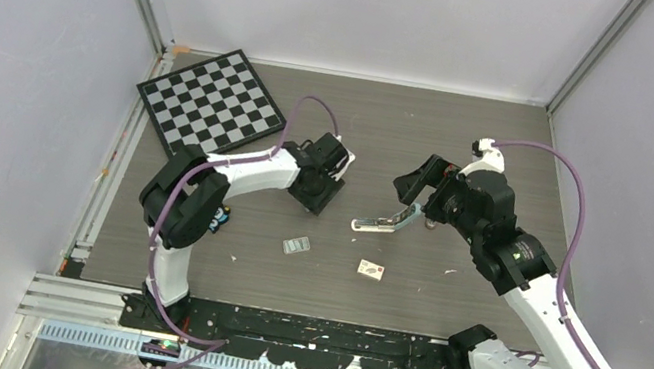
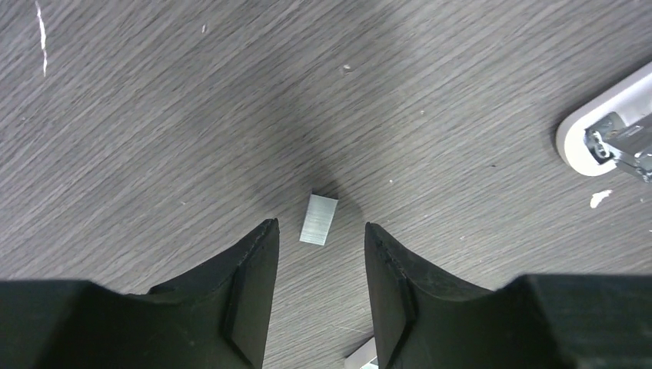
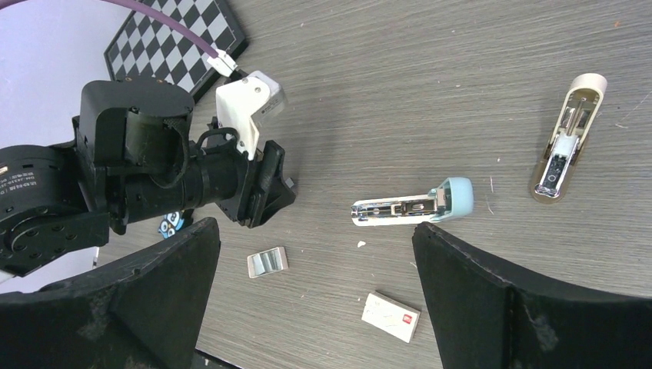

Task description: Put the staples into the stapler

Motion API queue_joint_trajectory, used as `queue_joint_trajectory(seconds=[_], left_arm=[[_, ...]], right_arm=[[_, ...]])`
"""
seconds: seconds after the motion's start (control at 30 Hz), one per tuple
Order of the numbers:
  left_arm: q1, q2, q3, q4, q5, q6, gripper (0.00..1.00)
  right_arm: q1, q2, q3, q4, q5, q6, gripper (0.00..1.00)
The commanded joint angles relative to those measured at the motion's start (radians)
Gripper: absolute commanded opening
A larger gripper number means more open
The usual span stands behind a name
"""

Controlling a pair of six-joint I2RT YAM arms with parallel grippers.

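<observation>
Left wrist view puts the staples (image 2: 318, 219) flat on the desk (image 2: 154, 115), just ahead of my left tool (image 2: 321, 226). Its fingers stand partly apart and hold nothing. They line up on either side of the strip, I judge, so that a pinch would take its long edges. The stapler (image 3: 411, 206) lies off to the right, apart from the strip, open with its metal channel facing up to receive a strip. My right tool (image 3: 315, 227) hangs above it, spread wide and empty, probably to steady the base during loading.

Checkerboard (image 1: 213, 101) back-left; white red-marked box (image 1: 372, 270) on table (image 1: 396, 116).
</observation>
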Motion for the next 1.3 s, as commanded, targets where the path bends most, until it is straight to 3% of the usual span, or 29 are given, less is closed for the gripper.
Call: queue_joint_trajectory(seconds=[0.0, 0.57, 0.97, 1.27], left_arm=[[0.012, -0.008, 0.051, -0.010, 0.051, 0.060, 0.46], [0.045, 0.051, 0.072, -0.042, 0.164, 0.151, 0.39], [0.044, 0.045, 0.045, 0.001, 0.142, 0.167, 0.25], [0.043, 0.013, 0.054, 0.017, 0.212, 0.204, 0.17]], right_arm=[[-0.005, -0.011, 0.045, 0.015, 0.024, -0.028, 1.00], [-0.007, -0.043, 0.040, -0.007, 0.037, -0.031, 1.00], [-0.008, -0.049, 0.039, -0.013, 0.044, -0.039, 1.00], [-0.008, -0.058, 0.031, -0.022, 0.041, -0.044, 1.00]])
